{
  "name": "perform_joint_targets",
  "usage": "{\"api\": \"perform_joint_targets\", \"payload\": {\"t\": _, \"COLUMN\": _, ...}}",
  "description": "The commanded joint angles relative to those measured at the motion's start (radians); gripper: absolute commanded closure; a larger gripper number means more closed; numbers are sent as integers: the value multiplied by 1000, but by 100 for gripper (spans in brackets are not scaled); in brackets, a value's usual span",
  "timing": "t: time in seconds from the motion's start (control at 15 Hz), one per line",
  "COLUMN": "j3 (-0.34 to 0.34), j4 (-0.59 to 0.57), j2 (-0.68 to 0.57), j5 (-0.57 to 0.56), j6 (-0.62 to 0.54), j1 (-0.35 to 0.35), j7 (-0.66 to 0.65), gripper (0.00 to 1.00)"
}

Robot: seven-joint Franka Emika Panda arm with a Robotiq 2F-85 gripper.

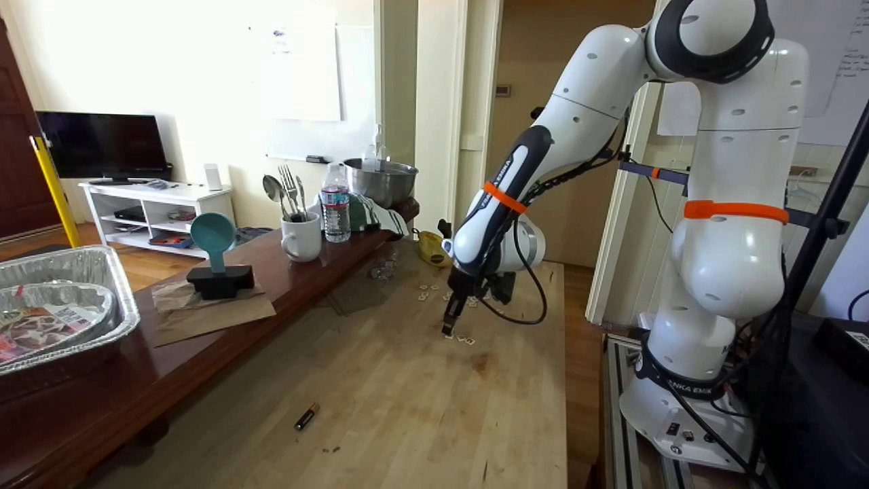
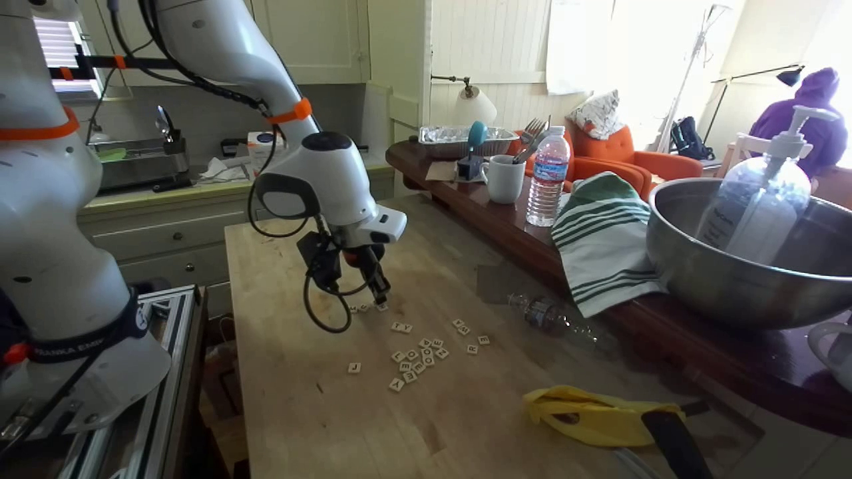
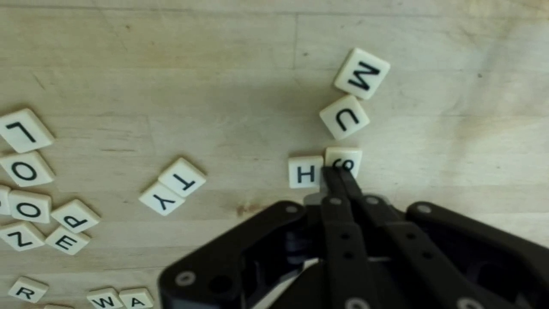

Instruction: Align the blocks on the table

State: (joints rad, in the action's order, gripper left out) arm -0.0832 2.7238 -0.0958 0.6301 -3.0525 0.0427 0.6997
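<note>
While we are holding the black two-fingered gripper [image 3: 337, 169] over the pale-brown planked wooden table [image 3: 240, 47], its fingertips are standing together, partly hiding a square cream lettered tile [image 3: 349, 155]. In the wrist view we are seeing a matching cream H tile [image 3: 306, 172] lying just left of it; in an exterior view we are finding a loose cluster of such tiles [image 2: 419, 367] lying nearer than the gripper.
</note>
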Motion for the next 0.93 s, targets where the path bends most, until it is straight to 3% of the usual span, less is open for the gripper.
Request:
{"api": "perform_joint_targets", "payload": {"t": 0.0, "j3": 25, "j4": 8, "j2": -44, "j5": -28, "j6": -59, "j1": -12, "j7": -63, "gripper": 100}}
{"api": "perform_joint_targets", "payload": {"t": 0.87, "j3": 130, "j4": 32, "j2": -36, "j5": -126, "j6": -12, "j1": -83, "j7": -405, "gripper": 100}}
